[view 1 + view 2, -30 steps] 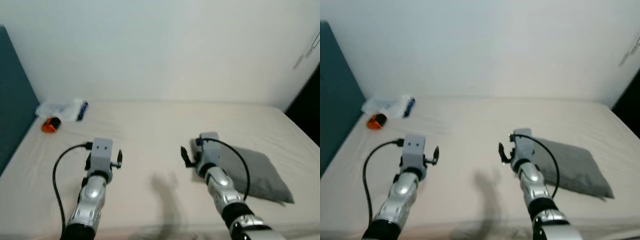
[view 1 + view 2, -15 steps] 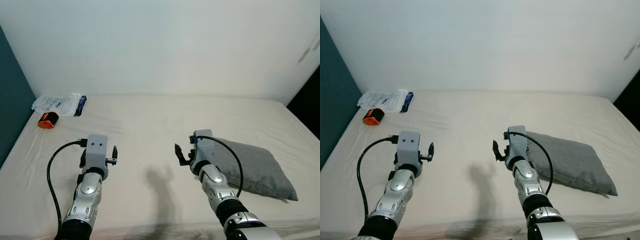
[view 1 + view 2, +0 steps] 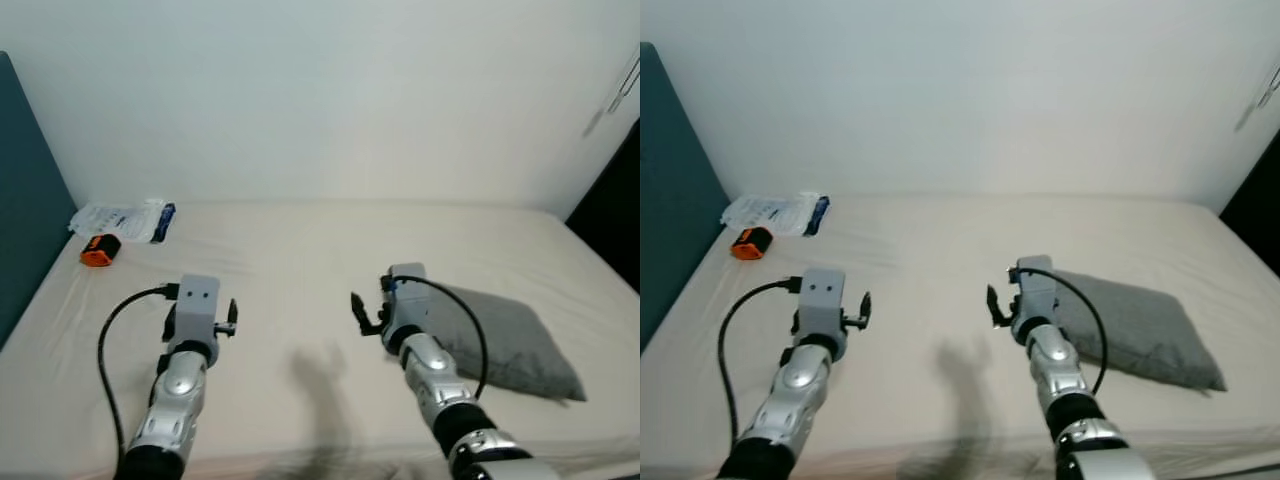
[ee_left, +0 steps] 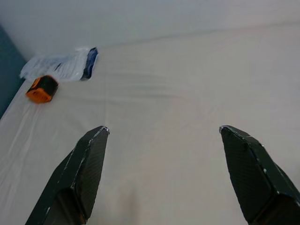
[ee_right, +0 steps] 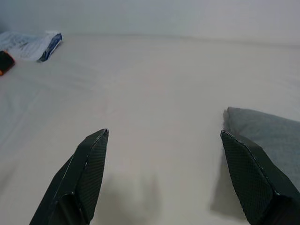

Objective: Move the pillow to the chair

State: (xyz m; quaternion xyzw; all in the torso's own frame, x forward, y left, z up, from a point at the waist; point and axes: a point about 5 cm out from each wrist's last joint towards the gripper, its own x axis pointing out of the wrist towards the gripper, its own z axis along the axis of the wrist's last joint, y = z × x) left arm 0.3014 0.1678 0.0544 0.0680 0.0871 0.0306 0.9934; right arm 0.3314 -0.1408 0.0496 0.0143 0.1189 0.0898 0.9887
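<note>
A grey pillow (image 3: 1135, 330) lies flat on the bed (image 3: 940, 260), toward its right side, just beside the right gripper (image 5: 164, 178). That gripper hovers over the sheet with its jaws wide apart and empty. The left gripper (image 4: 164, 173) hangs over the bed's left half, jaws likewise apart. Near the far left corner lie an orange object (image 3: 97, 251) and a white packet (image 3: 125, 218), by the teal headboard (image 3: 670, 220).

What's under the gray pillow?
The gray pillow lies flat on the cream bed sheet. Whatever might be beneath the pillow is covered and can't be seen.
</note>
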